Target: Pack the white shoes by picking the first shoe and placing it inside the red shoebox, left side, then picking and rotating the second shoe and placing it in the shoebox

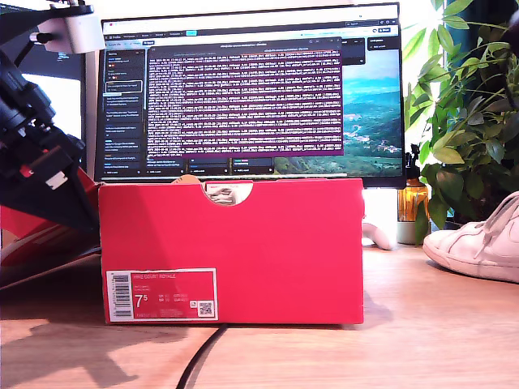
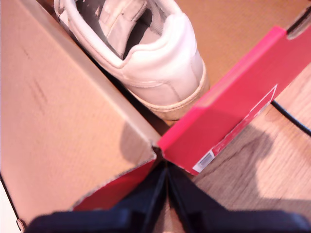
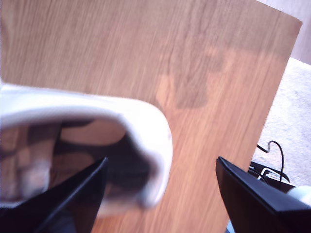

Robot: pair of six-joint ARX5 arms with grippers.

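While my first pincer (image 2: 166,182) hangs closed and empty above a corner of the red shoebox (image 1: 243,243), one white shoe (image 2: 155,63) lies inside it. My second pincer (image 3: 160,194) is spread open about the heel of the other white shoe (image 3: 73,145), which rests on the desk (image 1: 422,324) at the exterior view's right, well apart from the box.

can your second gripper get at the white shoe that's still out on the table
Probably yes. My second gripper is open right at that shoe's heel collar, one finger over the opening and the other outside, with only bare table around it.
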